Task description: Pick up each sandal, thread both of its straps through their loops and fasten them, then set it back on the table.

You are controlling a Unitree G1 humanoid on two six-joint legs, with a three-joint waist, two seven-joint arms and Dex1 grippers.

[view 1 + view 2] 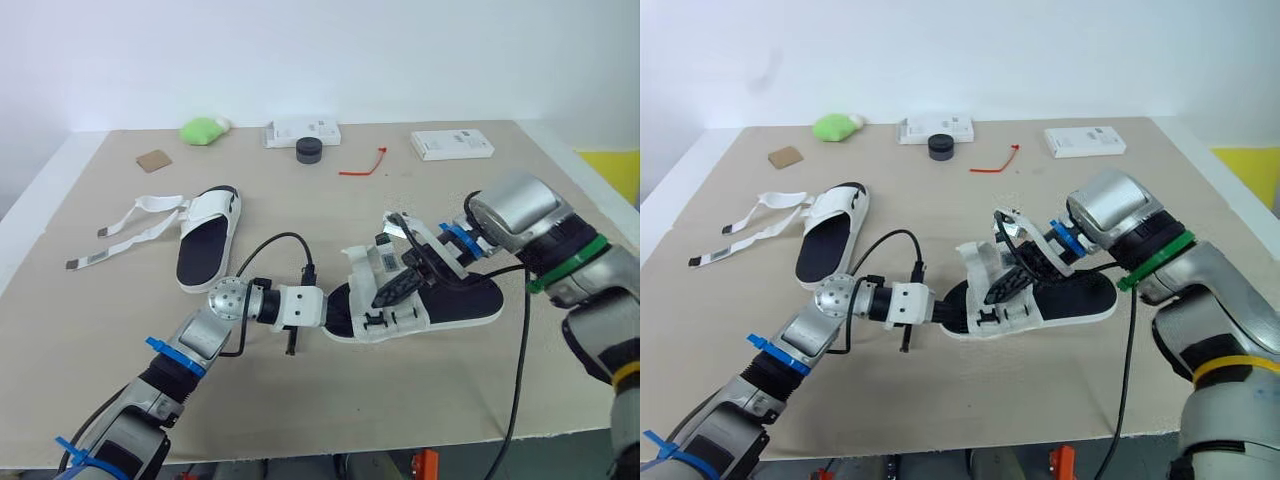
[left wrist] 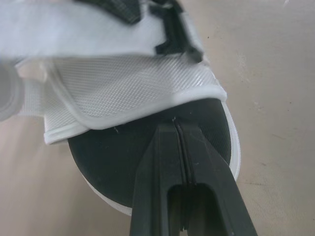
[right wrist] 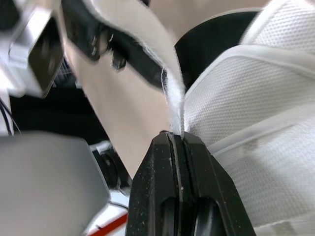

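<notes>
A beige tabletop (image 1: 330,400) carried two white slide sandals with black insoles. The near sandal (image 1: 460,305) lay in the middle of the table in front of the robot, and the far sandal (image 1: 205,245) lay to the left with its loose straps (image 1: 130,225) spread out. The left gripper (image 2: 176,125) had its fingers pressed together, tips on the near sandal's toe insole. The right gripper (image 3: 176,135) was clamped on that sandal's white fabric strap (image 3: 167,83), lifted above the upper.

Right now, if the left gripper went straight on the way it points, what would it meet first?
Probably the sandal's white mesh upper, just beyond the black insole under the left gripper; depth is unclear.
</notes>
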